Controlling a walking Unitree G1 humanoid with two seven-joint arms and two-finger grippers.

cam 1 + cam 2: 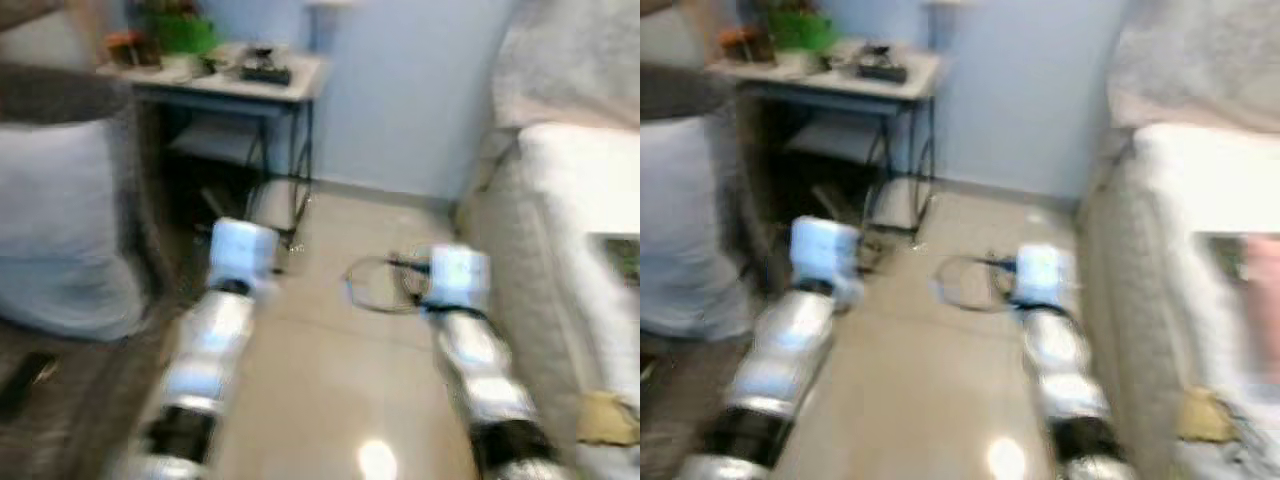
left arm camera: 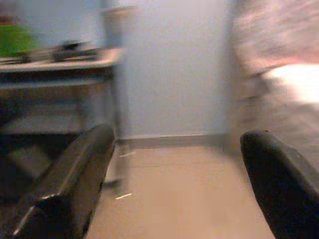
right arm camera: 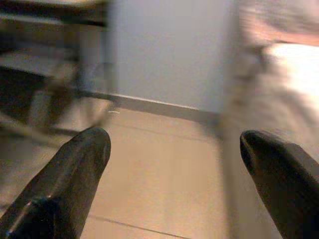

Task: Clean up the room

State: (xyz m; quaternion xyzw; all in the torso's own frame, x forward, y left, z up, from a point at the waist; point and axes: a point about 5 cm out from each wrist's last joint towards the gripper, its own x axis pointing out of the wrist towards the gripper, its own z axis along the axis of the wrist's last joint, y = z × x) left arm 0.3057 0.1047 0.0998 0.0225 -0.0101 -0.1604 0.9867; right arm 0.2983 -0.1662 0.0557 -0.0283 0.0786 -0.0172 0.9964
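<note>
Room clean-up state: both arms extend forward over the tiled floor (image 1: 330,380), all views motion-blurred. Left gripper (image 2: 174,164): fingers spread wide, nothing between them. Right gripper (image 3: 174,159): fingers likewise spread, empty. Ahead of the right arm, a dark looped cable (image 1: 385,285) is attached to the gripper, off the floor. A side table (image 1: 225,85) carrying small items and a green plant (image 1: 180,30) stands against the blue wall (image 1: 400,90). A light-covered bed (image 1: 560,260) runs along the right; a grey cushion (image 1: 60,220) sits left.

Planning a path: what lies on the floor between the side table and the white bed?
In the left eye view, clear tiled floor lies between side table and bed.
</note>
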